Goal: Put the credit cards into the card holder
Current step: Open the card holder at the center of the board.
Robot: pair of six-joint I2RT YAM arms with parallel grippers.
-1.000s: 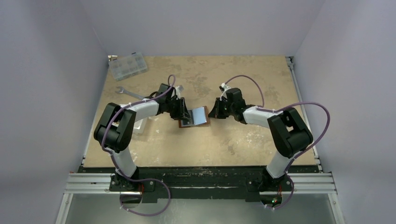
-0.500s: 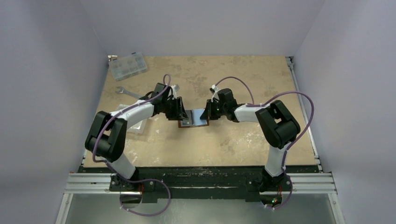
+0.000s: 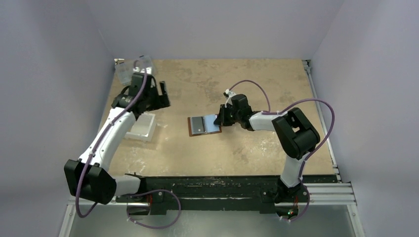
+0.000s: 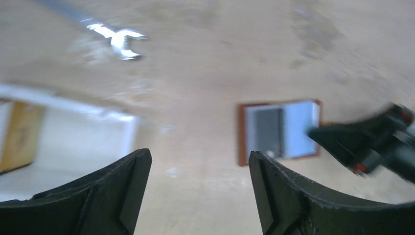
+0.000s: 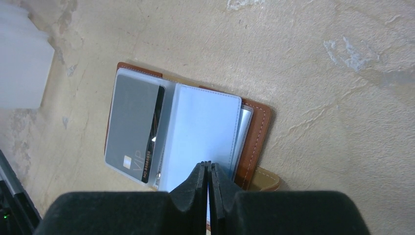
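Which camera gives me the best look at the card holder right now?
Right wrist: the card holder is close and sharp, lying open with a grey card sleeved inside. Top external shows it small; left wrist shows it distant and blurred.

The only writing that can be read stands on the grey plastic card (image 5: 134,122), tucked into the left half of the open brown leather folding card holder (image 5: 257,132) in the middle of the scene. Pale capital letters spell "VIP" at one corner of that card, just beside a small pale square mark. Along the card's dark stripe runs a line of tiny light digits, too small to read with certainty. The orange-yellow card (image 4: 19,134) in the white rectangular tray (image 4: 88,142) on the left carries faint darker marks, blurred beyond reading. Nothing else shows legible lettering.
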